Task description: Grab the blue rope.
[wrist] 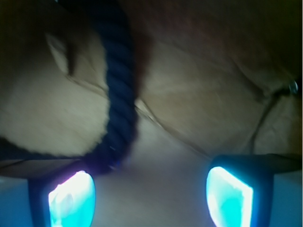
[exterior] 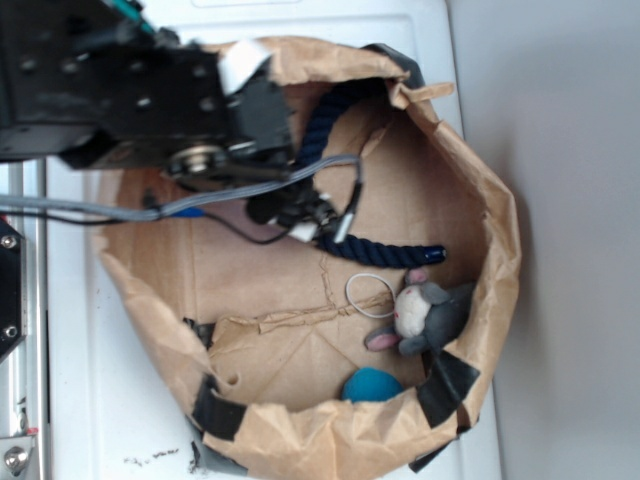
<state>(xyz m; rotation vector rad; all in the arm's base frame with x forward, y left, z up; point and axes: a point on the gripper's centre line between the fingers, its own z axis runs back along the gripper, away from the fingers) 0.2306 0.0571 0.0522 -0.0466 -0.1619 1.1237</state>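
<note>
The blue rope (exterior: 390,252) is a thick navy twisted cord curving across the floor of a crumpled brown paper bag (exterior: 487,215). Its glossy end lies at the right, and the other part runs up to the bag's back rim. My gripper (exterior: 305,215) hangs over the middle of the curve and hides that stretch. In the wrist view the blue rope (wrist: 120,94) drops from the top down to my left fingertip (wrist: 71,198). The gripper (wrist: 151,189) is open, with only bare paper between the two glowing pads.
A grey plush rabbit (exterior: 425,315) lies against the bag's right wall, with a thin white ring (exterior: 370,295) beside it. A teal ball (exterior: 372,385) rests at the front wall. Black tape patches (exterior: 450,385) mark the rim. A grey cable (exterior: 250,190) trails from the arm.
</note>
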